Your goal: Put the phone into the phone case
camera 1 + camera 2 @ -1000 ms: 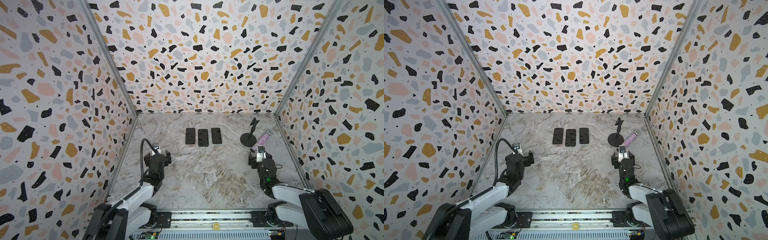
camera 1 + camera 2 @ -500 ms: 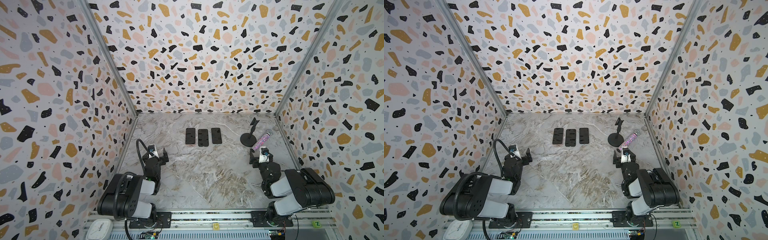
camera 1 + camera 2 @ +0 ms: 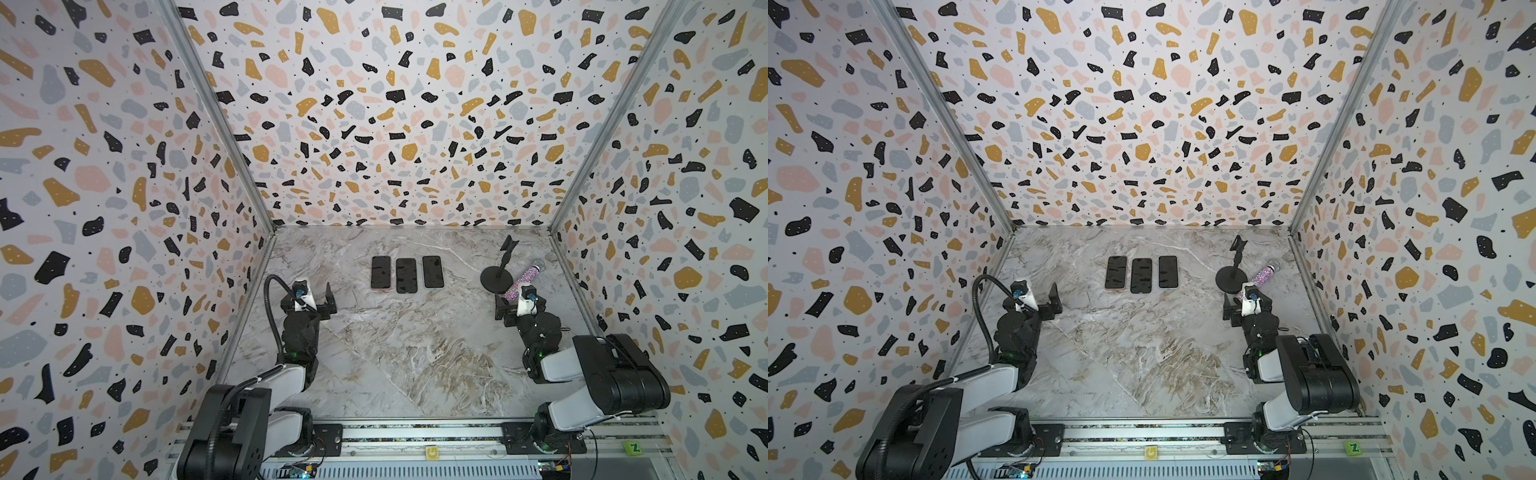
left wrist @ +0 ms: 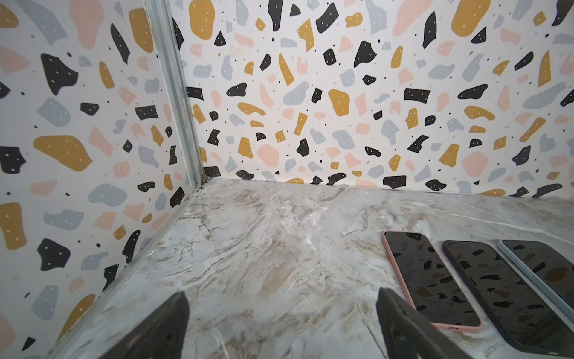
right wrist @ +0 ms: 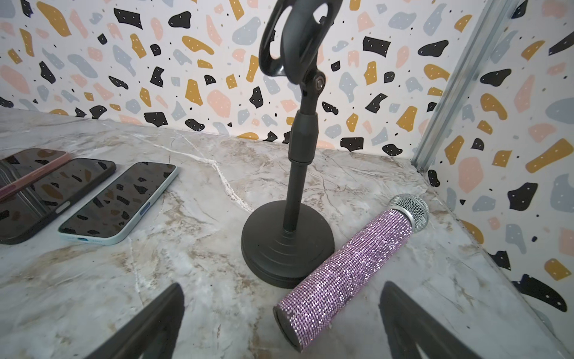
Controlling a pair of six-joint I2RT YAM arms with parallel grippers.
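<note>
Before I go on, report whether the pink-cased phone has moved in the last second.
No. The pink-cased phone sits where it was, leftmost in its row, equally far from the microphone stand.

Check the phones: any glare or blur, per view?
Left wrist view: phones sharp, screens mirror the wall pattern. Right wrist view: same mirroring, no blown-out glare; microphone sparkles. Both top views: phones small, screens plain dark, no glare.

Walls (image 3: 395, 124): white, flecked black, ochre, pink, grey. Table (image 3: 415, 340): grey-brown marble. Pink case (image 4: 430, 276), black case (image 4: 503, 295), pale blue case (image 5: 118, 202). Microphone (image 5: 348, 264): glittery lilac. Stand (image 5: 287, 245): black.
</note>
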